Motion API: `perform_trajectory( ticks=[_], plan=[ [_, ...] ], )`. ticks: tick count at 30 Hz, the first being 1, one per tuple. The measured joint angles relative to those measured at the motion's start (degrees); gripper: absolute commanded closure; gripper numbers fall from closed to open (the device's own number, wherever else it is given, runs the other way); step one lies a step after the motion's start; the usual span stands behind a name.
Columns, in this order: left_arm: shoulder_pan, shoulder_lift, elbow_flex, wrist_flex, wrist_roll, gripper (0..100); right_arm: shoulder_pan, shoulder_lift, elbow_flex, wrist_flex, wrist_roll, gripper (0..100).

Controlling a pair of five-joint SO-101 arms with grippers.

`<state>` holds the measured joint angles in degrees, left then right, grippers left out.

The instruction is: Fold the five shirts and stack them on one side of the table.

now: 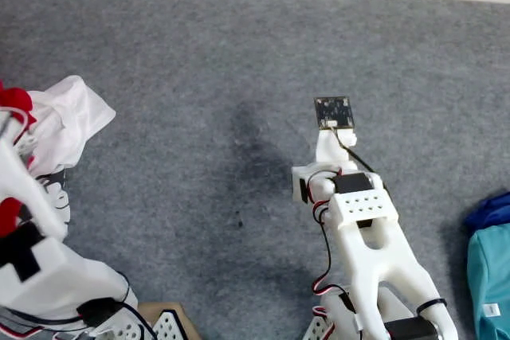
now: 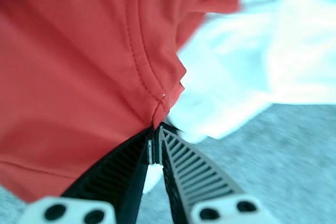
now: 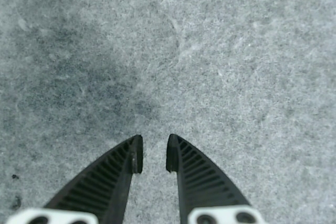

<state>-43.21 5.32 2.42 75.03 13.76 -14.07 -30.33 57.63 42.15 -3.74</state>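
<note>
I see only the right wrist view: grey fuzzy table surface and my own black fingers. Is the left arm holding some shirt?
Observer: Yes, the left gripper is shut on the seamed edge of a red fabric shirt.
Operator: Is another shirt near it?
Observer: A crumpled white fabric shirt lies bunched beside the red one, at the high view's left edge.
Operator: And on my side?
Observer: A teal fabric shirt and a dark blue fabric shirt lie at the right edge, apart from the right gripper.

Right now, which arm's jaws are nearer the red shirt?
Left. The left arm has its jaws shut on the red shirt; the right arm has its jaws over bare table, apart from the shirt.
</note>
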Motion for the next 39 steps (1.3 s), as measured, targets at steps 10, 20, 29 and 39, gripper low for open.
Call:
perform_trajectory(
  ticks=[10,20,29,39],
  plan=[
    [18.8,-15.2,0.0,3.8,3.1,99,2.0,0.0,0.0,0.0,-0.3,90.7],
    [50.3,-16.0,0.0,-3.4,3.2,99,14.1,0.0,0.0,-3.4,-10.3,90.7],
    [72.9,-15.8,-2.3,-13.4,3.2,99,14.5,0.0,0.0,-3.7,-11.3,90.7],
    [79.5,-3.3,-6.2,-18.7,3.2,82,14.5,0.0,0.0,-3.7,-11.3,90.7]
  ],
)
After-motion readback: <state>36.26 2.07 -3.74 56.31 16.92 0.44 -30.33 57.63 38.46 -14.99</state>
